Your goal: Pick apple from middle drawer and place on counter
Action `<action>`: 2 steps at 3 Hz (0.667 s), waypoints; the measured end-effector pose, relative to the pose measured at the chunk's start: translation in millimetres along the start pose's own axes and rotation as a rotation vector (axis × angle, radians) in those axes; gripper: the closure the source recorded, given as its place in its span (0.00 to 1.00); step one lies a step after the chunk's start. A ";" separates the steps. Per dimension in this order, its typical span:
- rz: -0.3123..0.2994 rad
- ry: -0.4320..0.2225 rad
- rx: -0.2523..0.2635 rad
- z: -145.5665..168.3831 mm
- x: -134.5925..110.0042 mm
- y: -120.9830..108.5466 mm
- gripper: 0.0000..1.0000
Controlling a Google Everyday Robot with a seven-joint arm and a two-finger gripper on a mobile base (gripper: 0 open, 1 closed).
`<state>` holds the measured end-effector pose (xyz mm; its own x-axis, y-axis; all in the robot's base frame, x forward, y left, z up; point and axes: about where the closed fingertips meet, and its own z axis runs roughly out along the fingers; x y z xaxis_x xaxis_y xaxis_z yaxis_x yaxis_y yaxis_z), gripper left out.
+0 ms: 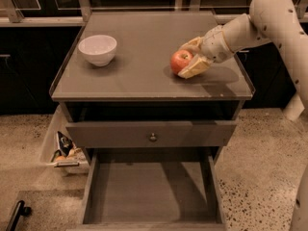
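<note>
The red apple (180,60) rests low on the grey counter (144,76), right of centre. My gripper (189,57) reaches in from the right, its pale fingers (192,69) around the apple on the near and far sides, still holding it. The middle drawer (151,191) is pulled out below, its flat floor bare.
A white bowl (97,49) stands on the counter's back left. The upper drawer front with a round knob (153,137) is closed above the open drawer. A white bin with clutter (62,150) sits on the speckled floor left of the cabinet.
</note>
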<state>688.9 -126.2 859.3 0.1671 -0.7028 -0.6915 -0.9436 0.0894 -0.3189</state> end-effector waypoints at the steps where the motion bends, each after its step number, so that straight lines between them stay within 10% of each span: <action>1: 0.004 0.002 0.000 0.1 1.1 -0.2 0.81; 2: 0.004 0.002 0.000 0.2 1.1 -0.2 0.58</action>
<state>689.3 -126.8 858.5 0.1623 -0.7041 -0.6913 -0.9444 0.0923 -0.3157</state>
